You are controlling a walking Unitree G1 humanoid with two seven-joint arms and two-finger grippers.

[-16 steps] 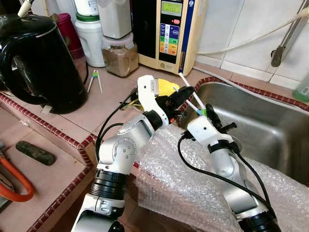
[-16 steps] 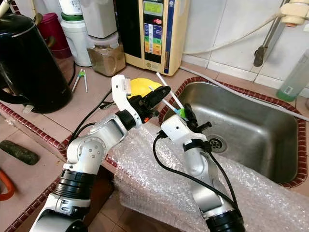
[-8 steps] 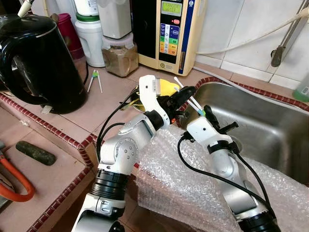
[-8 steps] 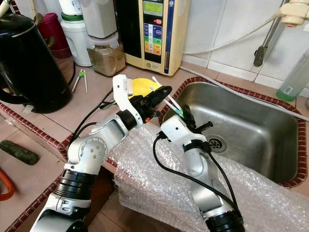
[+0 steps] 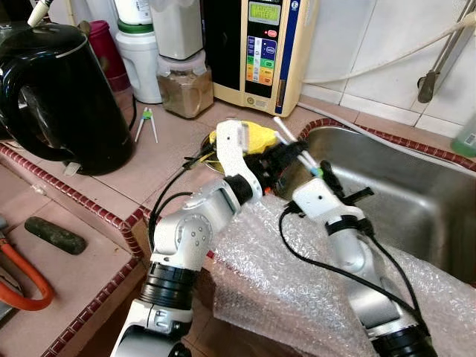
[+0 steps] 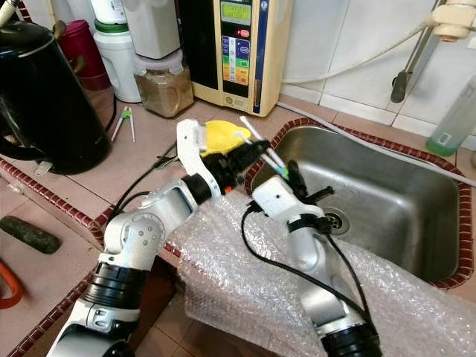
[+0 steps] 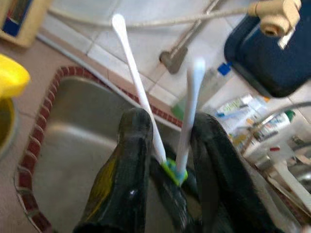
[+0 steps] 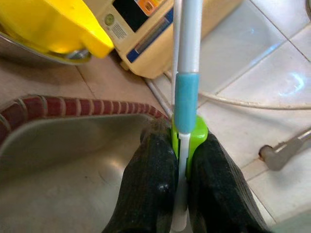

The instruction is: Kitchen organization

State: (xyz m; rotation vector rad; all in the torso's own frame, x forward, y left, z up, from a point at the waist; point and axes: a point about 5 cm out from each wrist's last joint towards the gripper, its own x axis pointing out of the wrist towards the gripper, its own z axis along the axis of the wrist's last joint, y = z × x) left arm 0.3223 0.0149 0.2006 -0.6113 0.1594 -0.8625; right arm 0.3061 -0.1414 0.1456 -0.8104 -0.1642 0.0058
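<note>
1. Since a second ago, the left pincer has slid closer around the training chopsticks.
2. They stand over the sink's left rim, beside the yellow lid.
3. The right pincer pinches their green hinge; the left's fingers are spread either side.
4. Light, stiff, slick plastic: best gripped at the hinge.

Head stereo pair looking down over counter and sink, wrist cameras close along own fingers, sharing sink rim
</note>
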